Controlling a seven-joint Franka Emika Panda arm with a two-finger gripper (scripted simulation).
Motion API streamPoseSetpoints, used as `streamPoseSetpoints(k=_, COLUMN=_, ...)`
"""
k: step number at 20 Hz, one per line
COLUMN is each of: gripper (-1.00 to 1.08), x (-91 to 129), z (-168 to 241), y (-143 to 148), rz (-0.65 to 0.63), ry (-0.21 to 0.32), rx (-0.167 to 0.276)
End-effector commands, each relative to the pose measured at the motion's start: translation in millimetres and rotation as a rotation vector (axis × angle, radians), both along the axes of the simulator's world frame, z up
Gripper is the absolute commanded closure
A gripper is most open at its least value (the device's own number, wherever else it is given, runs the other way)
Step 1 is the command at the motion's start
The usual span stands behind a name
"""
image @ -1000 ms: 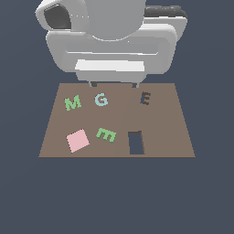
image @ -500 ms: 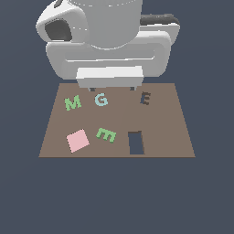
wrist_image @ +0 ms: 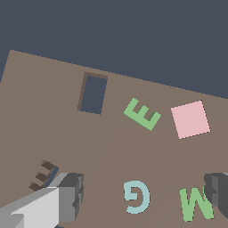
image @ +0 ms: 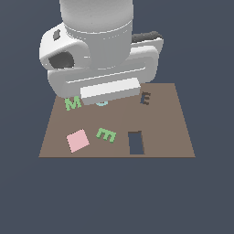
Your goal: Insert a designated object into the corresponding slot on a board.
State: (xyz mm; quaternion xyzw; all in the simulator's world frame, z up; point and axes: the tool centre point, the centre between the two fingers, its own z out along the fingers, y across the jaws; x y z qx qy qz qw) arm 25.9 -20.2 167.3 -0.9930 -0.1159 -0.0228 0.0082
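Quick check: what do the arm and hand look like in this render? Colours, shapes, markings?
The arm is glossy white and rounded, a fat cylinder over a blocky wrist housing with dark oval recesses and a black part behind. The hand has a pale grey rectangular body and dark grey, blocky fingers. No cables or markings are visible.

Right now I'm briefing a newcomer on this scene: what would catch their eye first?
The bulky white arm fills the top of the exterior view, hanging over the far edge of the brown board. Next comes the pink square, lying beside the light-green E. Then the dark rectangular hole, with the small E-shaped slot beyond it.
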Motion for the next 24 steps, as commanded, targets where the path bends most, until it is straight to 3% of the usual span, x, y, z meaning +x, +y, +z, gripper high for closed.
streamPoseSetpoints(k=1, gripper=-0.92, x=3.3, z=-8.8, y=-3.0, rz=0.074, ry=0.002, rx=-0.002)
streamPoseSetpoints(k=15, gripper=-0.92, x=32.2, z=-70.1, y=-16.1, rz=0.594, ry=0.017, rx=-0.022)
streamPoseSetpoints(k=24, gripper=-0.92, x=47.8, z=-99.6, y=-16.7, rz=0.846, ry=0.024, rx=-0.034)
